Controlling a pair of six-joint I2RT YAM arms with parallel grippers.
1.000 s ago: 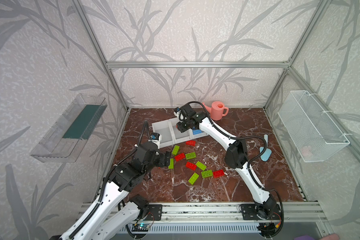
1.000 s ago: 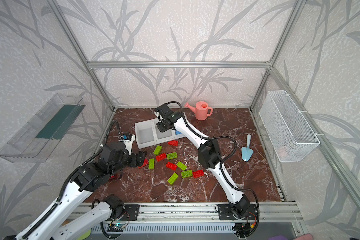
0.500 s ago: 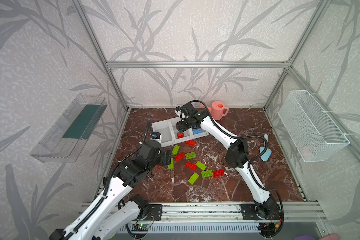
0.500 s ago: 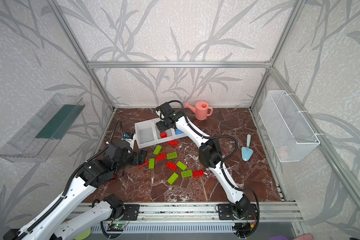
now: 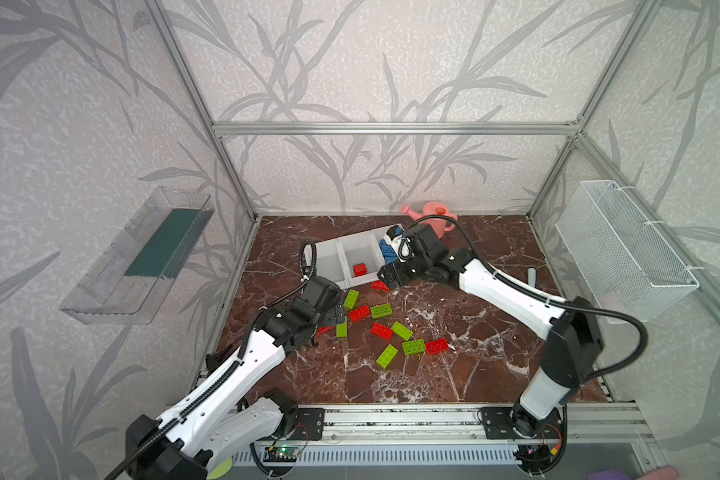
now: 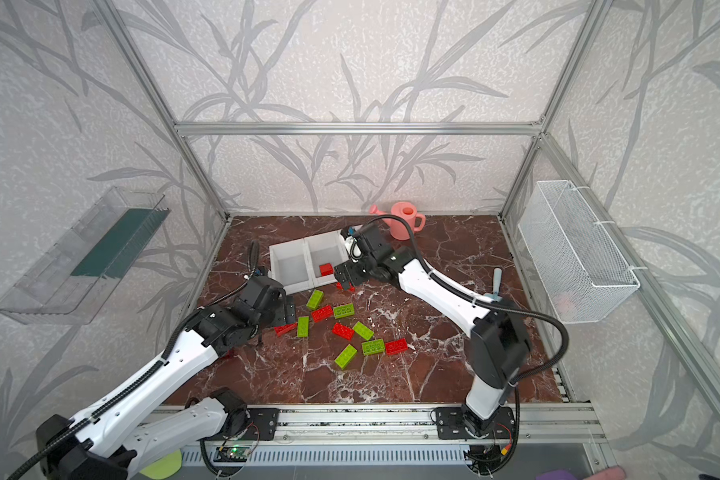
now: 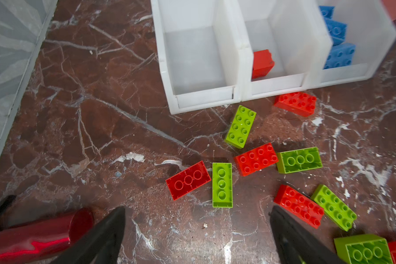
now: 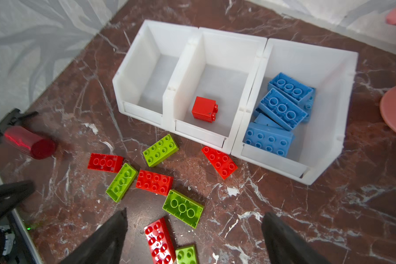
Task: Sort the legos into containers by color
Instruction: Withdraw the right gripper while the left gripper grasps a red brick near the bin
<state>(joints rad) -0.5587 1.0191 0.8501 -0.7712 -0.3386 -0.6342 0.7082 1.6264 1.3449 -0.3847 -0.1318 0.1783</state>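
Observation:
The containers [image 5: 329, 266] [image 6: 292, 270] [image 7: 201, 96] [image 8: 144, 114] are three joined white bins. The left bin is empty, the middle one holds a small red brick [image 8: 204, 109] [image 7: 262, 64], and the right one holds several blue bricks [image 8: 277, 114]. Red and lime green legos [image 5: 381, 311] [image 6: 344, 311] lie scattered on the floor in front. My right gripper [image 5: 385, 279] [image 6: 345, 277] [image 8: 193, 213] hovers open and empty at the bins' front lip, over a red brick [image 8: 219, 162]. My left gripper [image 5: 336, 319] [image 6: 289, 313] [image 7: 197, 211] is open and empty beside an upturned red brick [image 7: 188, 180].
A pink watering can [image 5: 433, 214] stands behind the bins. A blue trowel [image 6: 495, 282] lies at the right. A shiny red cylinder [image 7: 39, 233] [image 8: 30, 142] lies on the floor by my left gripper. A wire basket [image 5: 624, 245] and a clear tray [image 5: 142, 257] hang on the side walls.
My right gripper opened over the middle bin, the small red brick dropped in, and the gripper drew back to the bins' front. My left gripper opened wider and moved toward the loose bricks.

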